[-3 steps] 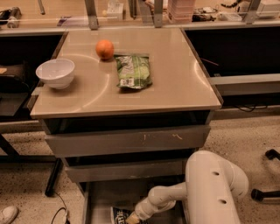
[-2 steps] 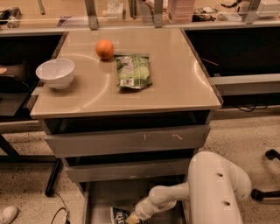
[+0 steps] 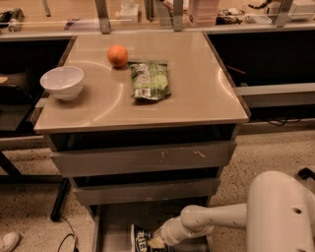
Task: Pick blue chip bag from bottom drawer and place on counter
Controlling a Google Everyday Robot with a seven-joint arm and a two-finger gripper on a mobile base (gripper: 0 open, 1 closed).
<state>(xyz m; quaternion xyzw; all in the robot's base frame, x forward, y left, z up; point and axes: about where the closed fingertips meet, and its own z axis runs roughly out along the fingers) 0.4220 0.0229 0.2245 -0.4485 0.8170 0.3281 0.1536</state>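
At the bottom centre the gripper (image 3: pixel 156 240) sits in the open bottom drawer (image 3: pixel 115 221) against the blue chip bag (image 3: pixel 141 239), its grip impossible to tell, speckled floor (image 3: pixel 266 152) beside, and above, the counter (image 3: pixel 197 98) bears a white bowl (image 3: pixel 62 82), green bag (image 3: pixel 149 80) and orange (image 3: pixel 117 55).

Looks like a robotics lab, maybe an office: speckled floor (image 3: pixel 275 147), cluttered workbench (image 3: pixel 202 11) behind the desk (image 3: pixel 197 98), robot hand (image 3: pixel 156 241) down in the bottom drawer (image 3: pixel 115 224).
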